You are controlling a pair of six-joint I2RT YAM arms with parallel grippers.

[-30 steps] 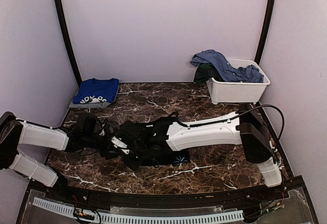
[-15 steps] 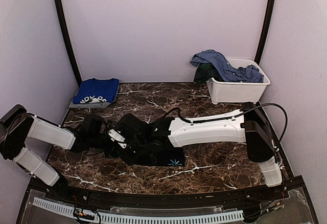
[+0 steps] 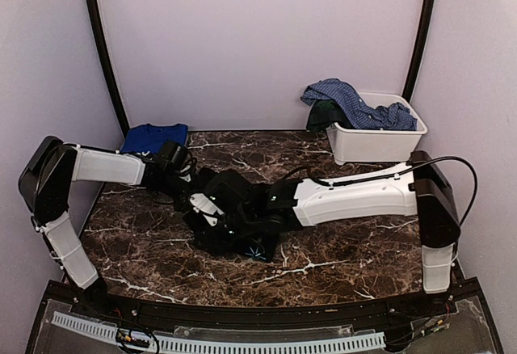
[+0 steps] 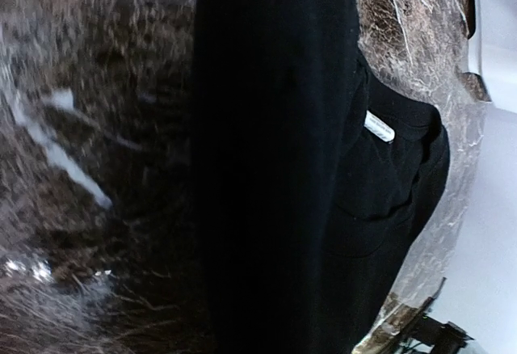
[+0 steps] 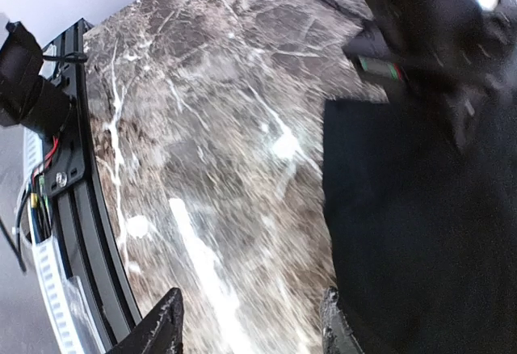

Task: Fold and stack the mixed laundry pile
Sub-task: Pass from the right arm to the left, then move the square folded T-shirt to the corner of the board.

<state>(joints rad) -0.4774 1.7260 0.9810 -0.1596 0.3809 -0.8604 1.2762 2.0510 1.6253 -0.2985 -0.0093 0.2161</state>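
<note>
From above we see the black garment (image 3: 245, 241) on the table (image 3: 347, 249), long axis running far-left to near-right, left claw (image 3: 179, 170) at its far-left end, right claw (image 3: 212, 208) over its middle. The left wrist view fills with black cloth, so we judge that claw, fingers together, is clamped on the garment's edge. The right wrist view shows its claw apart and empty, garment just beside.
</note>
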